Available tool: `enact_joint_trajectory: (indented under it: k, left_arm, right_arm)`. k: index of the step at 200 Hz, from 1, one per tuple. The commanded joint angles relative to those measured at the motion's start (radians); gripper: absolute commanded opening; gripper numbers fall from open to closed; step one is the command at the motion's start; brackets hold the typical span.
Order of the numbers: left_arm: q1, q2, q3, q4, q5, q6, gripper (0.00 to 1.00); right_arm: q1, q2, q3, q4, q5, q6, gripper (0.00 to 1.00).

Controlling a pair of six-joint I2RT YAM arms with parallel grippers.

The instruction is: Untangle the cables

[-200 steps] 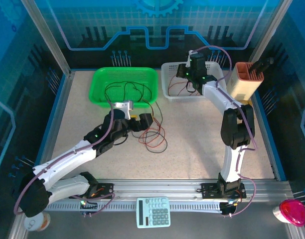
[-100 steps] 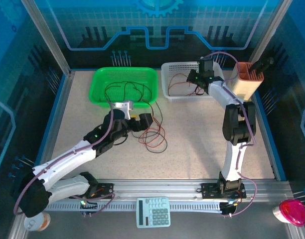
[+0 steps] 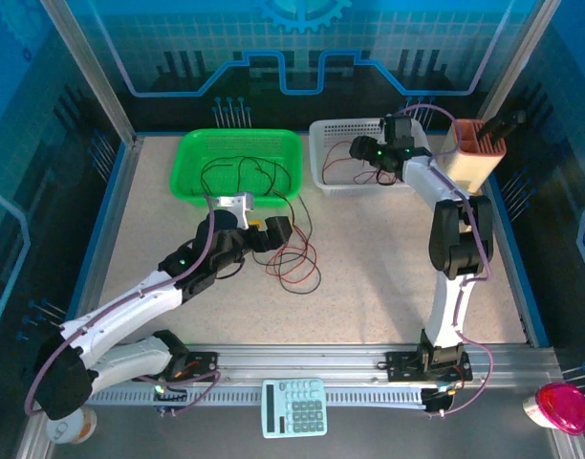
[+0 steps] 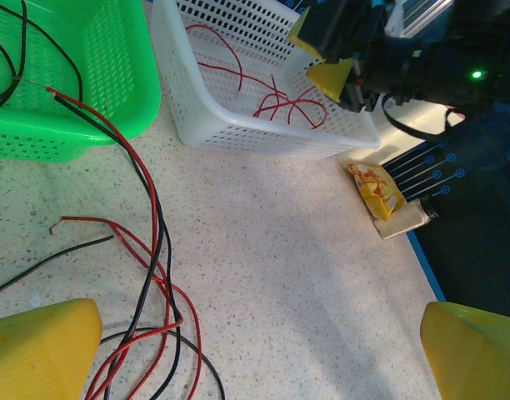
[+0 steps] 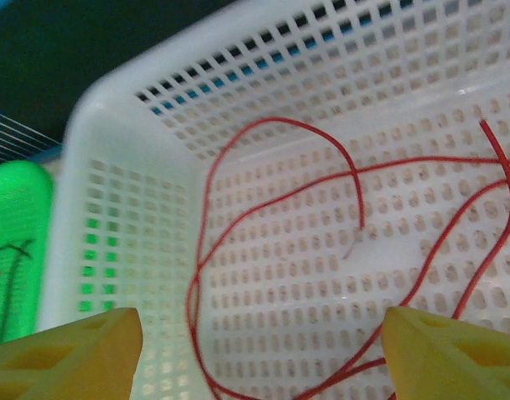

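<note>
- The red cables (image 4: 282, 107) lie loose on the floor of the white basket (image 3: 355, 188), looping across one another.
- The right gripper (image 3: 359, 149) hangs over the white basket's inside, directly above those red cables. Its jaws are spread wide, with nothing between them.
- The right arm stands up from its base, bends at the elbow and reaches over the white basket's right rim, with the wrist turned leftward.
- A tangle of red and black cables (image 4: 159, 258) lies on the table (image 3: 369, 249), left of and nearer than the white basket.
- The left gripper (image 3: 277, 232) hovers at that tangle's edge away from the white basket. Its jaws are fully parted and hold nothing.
- The left arm stretches low and diagonally, its fingers pointing toward the white basket.
- Black cables (image 3: 245, 163) lie in the green basket (image 3: 192, 153), just left of the white basket.
</note>
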Motion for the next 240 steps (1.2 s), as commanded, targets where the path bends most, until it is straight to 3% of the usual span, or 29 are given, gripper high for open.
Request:
enact_joint_trajectory:
  k: [1,39,79,126,179,240]
  left_arm:
    - [-0.007,-0.012,0.002,0.001,-0.021,-0.005,0.99]
    - [-0.008,-0.004,0.050,-0.058,-0.087,-0.005,0.99]
    - [0.007,0.049,0.158,-0.233,-0.213,-0.015,0.99]
    - [0.084,0.103,0.173,-0.297,-0.160,-0.064,0.99]
    - [0.114,0.077,0.131,-0.302,-0.128,-0.078,0.99]
    - [0.118,0.068,0.099,-0.302,-0.100,-0.095,0.99]
  right_arm:
    - [0.003,-0.119,0.000,0.052,-0.056,0.005,0.77]
    - [0.042,-0.218,-0.024,0.069,-0.088,0.002,0.77]
    - [0.132,-0.345,-0.181,0.104,-0.116,0.001,0.77]
    - [0.287,-0.459,-0.453,0.180,-0.137,0.017,0.77]
    - [0.385,-0.436,-0.633,0.154,0.004,0.047,0.71]
    - [0.427,-0.260,-0.563,0.079,0.056,0.082,0.52]
